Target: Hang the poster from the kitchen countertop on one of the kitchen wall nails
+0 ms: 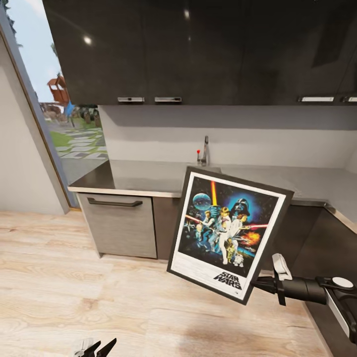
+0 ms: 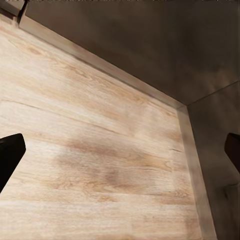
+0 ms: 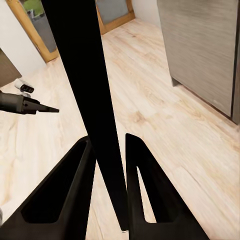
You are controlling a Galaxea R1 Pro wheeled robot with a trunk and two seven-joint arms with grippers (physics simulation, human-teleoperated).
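The poster (image 1: 228, 233) hangs tilted in the air in front of the kitchen countertop (image 1: 144, 178), its black frame and STAR WARS logo facing me. My right gripper (image 1: 257, 285) is shut on its lower right corner. In the right wrist view the poster (image 3: 82, 90) runs edge-on as a black strip between the two fingers (image 3: 67, 190). My left gripper (image 1: 99, 347) hangs low over the wood floor at the bottom of the head view. It is open, its fingertips (image 2: 7, 155) wide apart with nothing between them.
A tap (image 1: 203, 151) stands at the back of the counter, with dark wall cupboards (image 1: 198, 49) above. A grey drawer front (image 1: 119, 223) sits under the counter's left end. A glass door (image 1: 54, 114) is at the left. Light wood floor (image 1: 74, 287) spreads before the cabinets.
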